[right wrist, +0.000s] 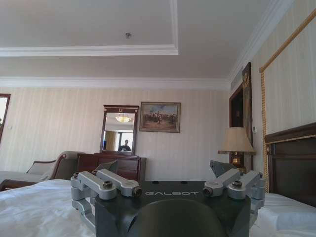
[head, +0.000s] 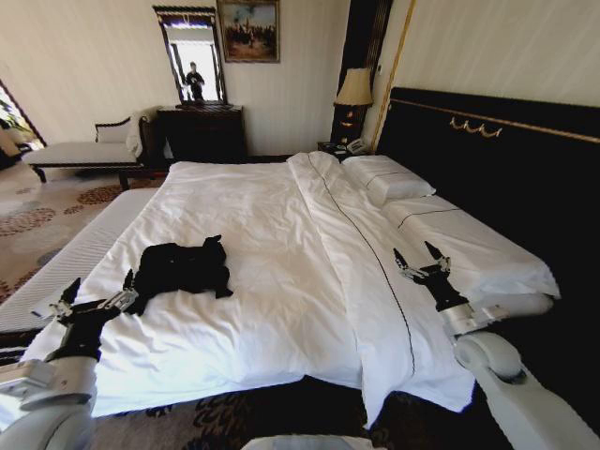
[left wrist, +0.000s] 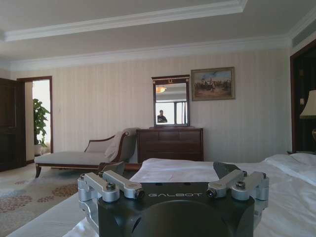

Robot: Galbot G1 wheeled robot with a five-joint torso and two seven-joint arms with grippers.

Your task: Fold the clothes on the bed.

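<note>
The clothes (head: 183, 267) are one black T-shirt, lying crumpled on the near left part of the bed (head: 272, 211), on the white duvet. My left gripper (head: 96, 292) hovers just left of the shirt at the bed's near left corner, open and holding nothing. Over the folded-back strip of duvet on the right side of the bed, my right gripper (head: 419, 259) is also open and holds nothing, well away from the shirt. In the wrist views, the left gripper (left wrist: 168, 172) and right gripper (right wrist: 163, 168) show spread fingers pointing across the bed toward the far wall.
White pillows (head: 389, 178) lie against the tall dark headboard (head: 487, 141) on the right. A bedside lamp (head: 354, 89) stands at the far corner. A dark dresser (head: 202, 131) with a mirror and a pale bench (head: 80, 152) line the far wall. Patterned carpet (head: 47, 216) lies on the left.
</note>
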